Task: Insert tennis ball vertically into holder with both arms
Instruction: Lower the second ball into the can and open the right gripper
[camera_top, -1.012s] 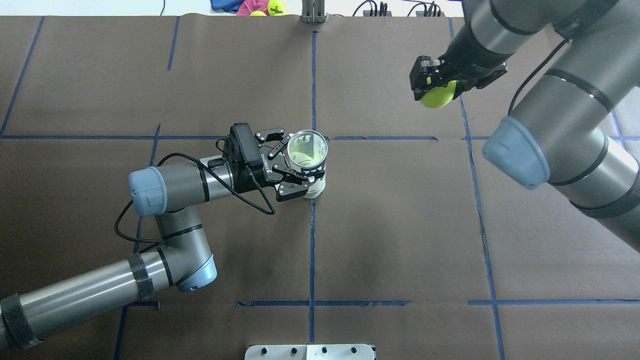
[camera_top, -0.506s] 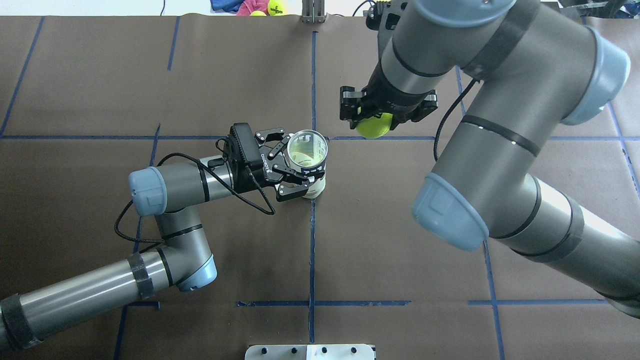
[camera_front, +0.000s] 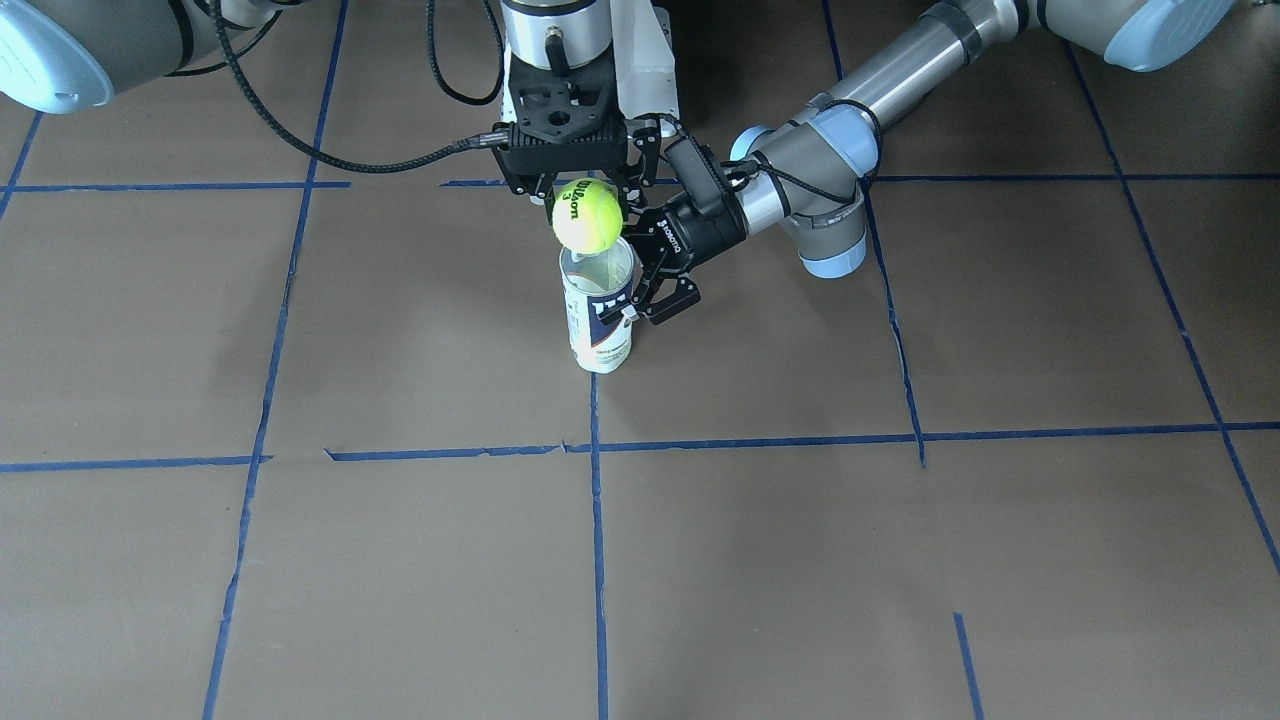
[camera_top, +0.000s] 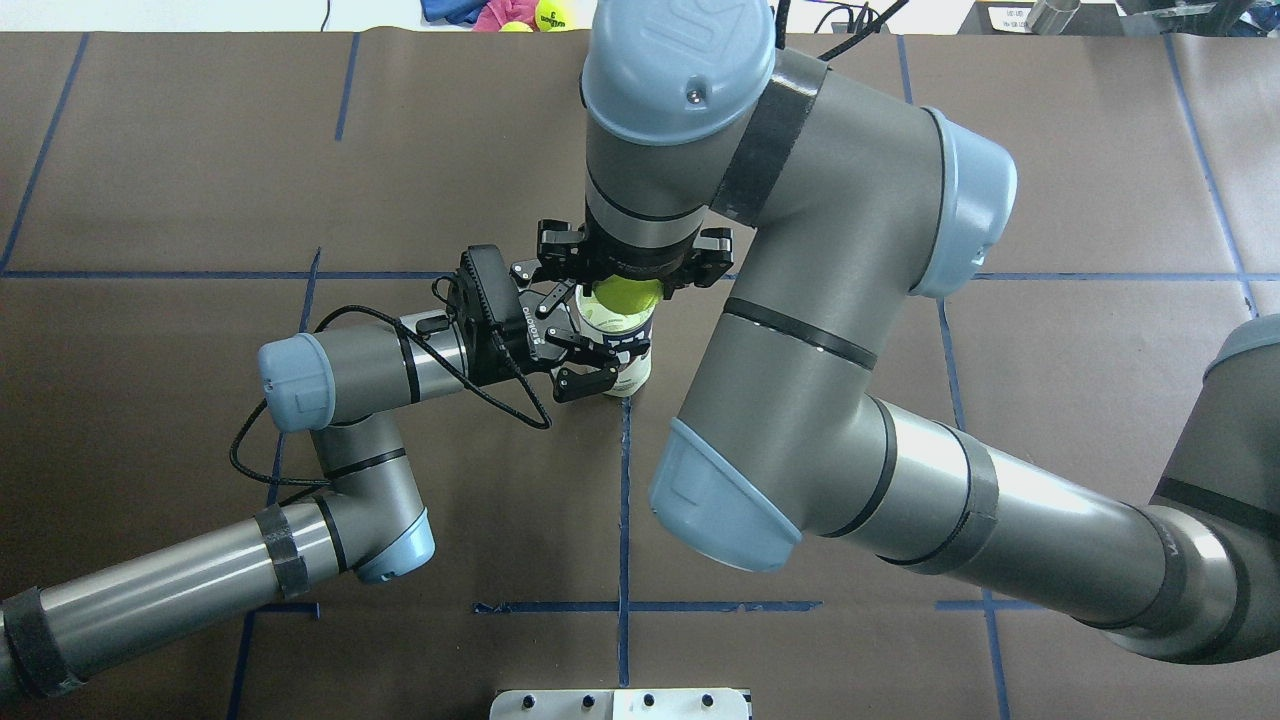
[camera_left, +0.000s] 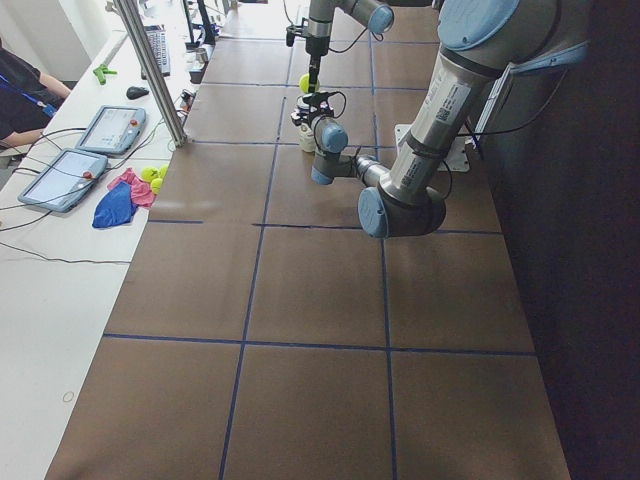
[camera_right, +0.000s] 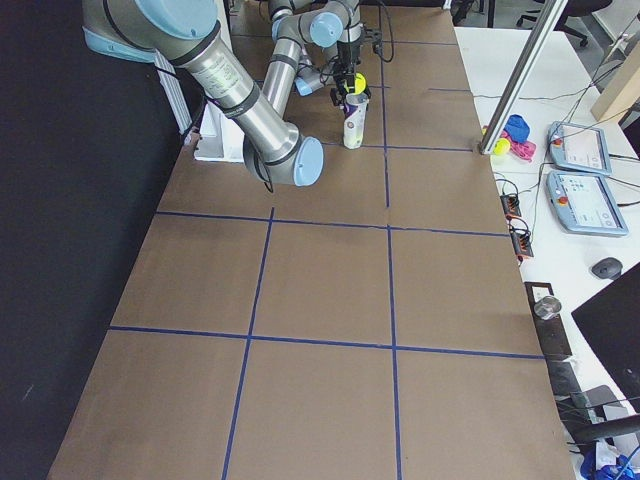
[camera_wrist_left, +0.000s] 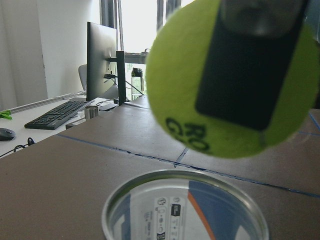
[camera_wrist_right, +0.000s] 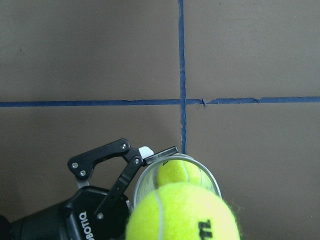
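Note:
The holder (camera_front: 598, 325), a clear can with a white and navy label, stands upright at the table's centre. My left gripper (camera_front: 622, 290) is open around its side from the robot's left; it also shows in the overhead view (camera_top: 588, 328). My right gripper (camera_front: 587, 200) points straight down, shut on the tennis ball (camera_front: 587, 215). The ball hangs just above the can's open mouth (camera_wrist_left: 185, 207). In the overhead view the ball (camera_top: 622, 292) sits over the can (camera_top: 628, 350). The right wrist view shows another ball (camera_wrist_right: 179, 170) inside the can, below the held ball (camera_wrist_right: 182, 215).
Blue tape lines cross the brown table cover (camera_top: 800, 400). A pile of cloth and spare balls (camera_top: 510, 12) lies past the far edge. A metal plate (camera_top: 620, 703) sits at the near edge. An operator desk with tablets (camera_left: 85, 150) runs along the far side.
My right arm has swung left with the ball, from the table's far right to above the can's mouth. My left arm and the can have not moved.

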